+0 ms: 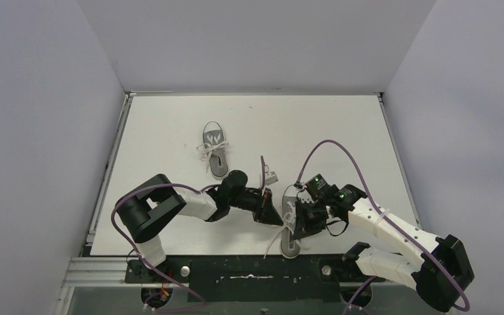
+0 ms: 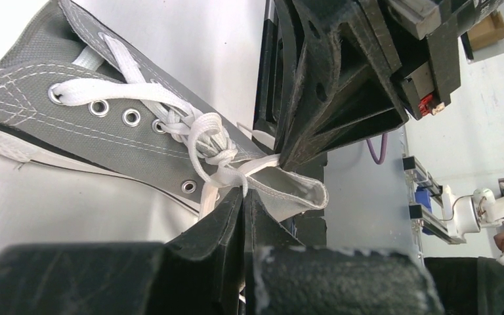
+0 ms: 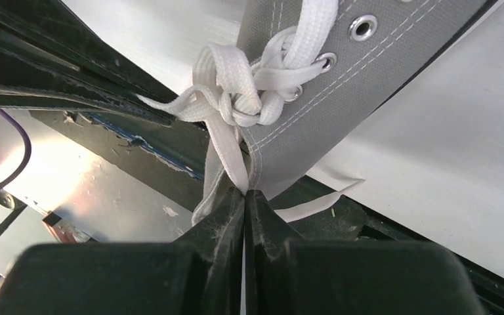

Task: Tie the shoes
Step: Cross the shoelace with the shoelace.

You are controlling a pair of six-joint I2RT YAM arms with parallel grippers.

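**A:** Where are we?

**B:** Our left gripper (image 2: 244, 200) is clenched on a lace (image 3: 226, 147) just under the knot (image 3: 236, 102). Our right gripper (image 3: 245, 197) pinches another strand from the other side. The near shoe (image 2: 72, 125) lies between them at the table's (image 1: 315, 125) near edge, and the far shoe (image 1: 215, 147) is well apart.

**A:** What worries us?

**B:** If we pull unevenly, a loop may slip through and the knot could collapse. Nothing pins the shoe, so we might drag it off the edge.
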